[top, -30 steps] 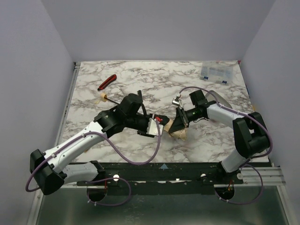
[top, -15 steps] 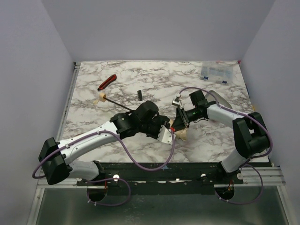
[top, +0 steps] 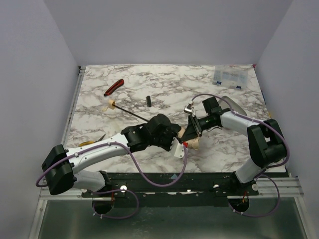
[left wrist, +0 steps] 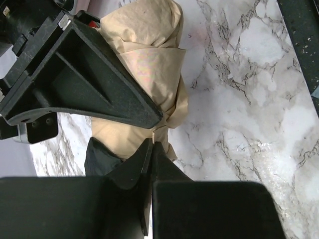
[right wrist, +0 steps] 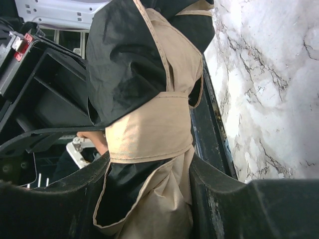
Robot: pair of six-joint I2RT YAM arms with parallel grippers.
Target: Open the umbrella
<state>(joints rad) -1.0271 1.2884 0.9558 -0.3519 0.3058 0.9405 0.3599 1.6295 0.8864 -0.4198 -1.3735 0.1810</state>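
Umbrella (left wrist: 149, 64): folded bundle, strap (right wrist: 149, 127) fastened, held above mid-front of table (top: 227, 149); right gripper (top: 192, 128) clamped round it; left gripper (left wrist: 151, 147) pressed tip to tip at the fabric edge. Hazard: tugging against the strap likely tears cloth or slips the bundle; a swinging shaft (top: 130, 112) could strike the red-handled tool (top: 113, 87). Surface marbled, hard; walls (top: 164, 30) plain, pale.

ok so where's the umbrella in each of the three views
top external: the umbrella bundle sits just below centre, its thin shaft running up-left.
left wrist: the tan bundle fills the upper centre.
right wrist: it fills the centre, with a tan band around it.
shared landmark: the marble table, seen right of the bundle in both wrist views.
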